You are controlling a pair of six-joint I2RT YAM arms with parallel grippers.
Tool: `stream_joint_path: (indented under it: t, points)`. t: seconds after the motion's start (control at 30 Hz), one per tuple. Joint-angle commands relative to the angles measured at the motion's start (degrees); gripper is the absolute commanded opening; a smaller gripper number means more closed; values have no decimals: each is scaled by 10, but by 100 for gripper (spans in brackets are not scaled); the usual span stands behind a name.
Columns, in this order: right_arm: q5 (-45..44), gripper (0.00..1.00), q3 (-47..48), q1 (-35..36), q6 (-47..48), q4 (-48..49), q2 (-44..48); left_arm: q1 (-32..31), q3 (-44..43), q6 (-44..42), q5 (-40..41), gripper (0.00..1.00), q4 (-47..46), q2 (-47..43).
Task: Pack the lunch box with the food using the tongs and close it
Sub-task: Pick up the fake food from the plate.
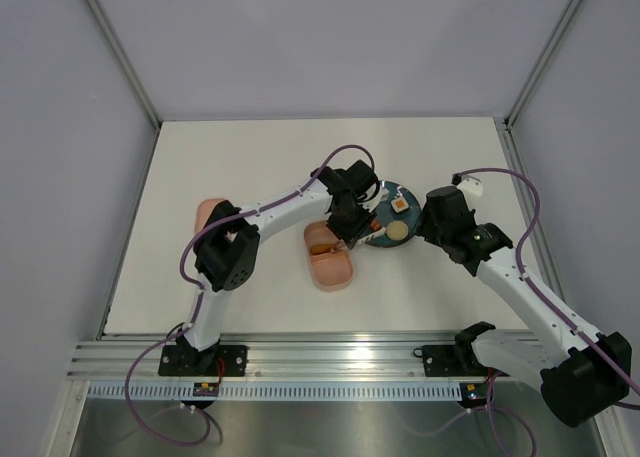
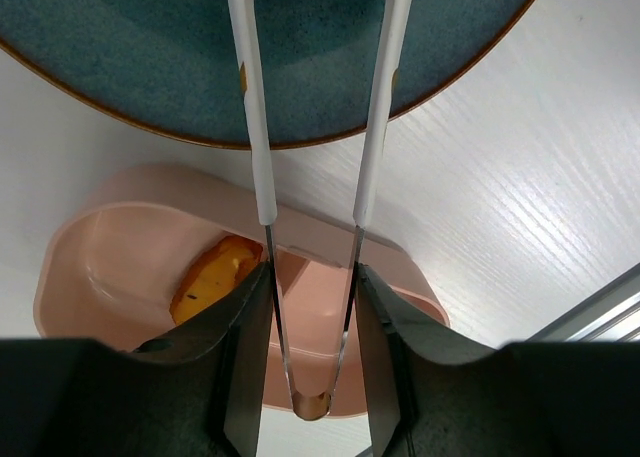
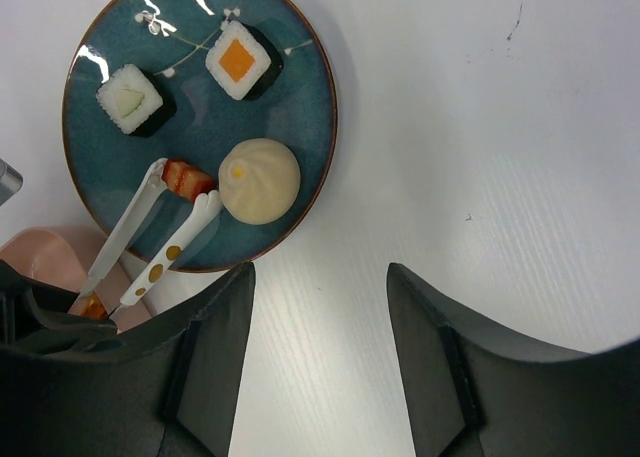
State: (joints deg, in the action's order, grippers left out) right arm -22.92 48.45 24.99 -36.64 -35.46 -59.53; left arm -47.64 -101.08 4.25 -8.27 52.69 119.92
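Beneath the left end effector [image 2: 310,312], clamped on the tongs [image 2: 258,127], the lunch box [image 2: 110,247] holds one orange piece [image 2: 212,277]. Ahead, the plate [image 3: 200,127] carries a green-topped roll [image 3: 130,99], an orange-topped roll [image 3: 240,60], a bun [image 3: 259,181] and a sausage bit [image 3: 188,178] at the tong tips. The right end effector [image 3: 320,307] hangs open over the white tabletop [image 3: 480,127], with pale walls [image 1: 300,37] around.

Left arm [image 1: 285,205]: rises from its near-left base, elbow folded back, forearm reaching right and away, wrist pitched down. Left pincer [image 2: 312,277] partly closed, each finger [image 2: 245,347] pressed against the outside of a leg of the tongs [image 2: 258,127], gripping them near the bend. Right arm [image 1: 520,282]: runs from the near-right corner up and left, wrist angled inward. Right pincer [image 3: 318,297] slanting down and left, jaws wide apart, empty, well to the right of the left pincer, not touching.
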Motion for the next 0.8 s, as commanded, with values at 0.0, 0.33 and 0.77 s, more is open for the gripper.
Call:
stream_joint_path:
  t: [0.0, 0.33, 0.77]
  points:
    - [1, 63, 2, -6, 5, 0, 10, -4, -25, -15, 27, 39, 8, -5]
    - [2, 64, 0, -6, 3, 0, 13, -4, -26, -18, 42, 24, 8, -8]
    - [5, 64, -1, -6, 2, 2, 13, -5, -31, -14, 51, 2, 6, -61]
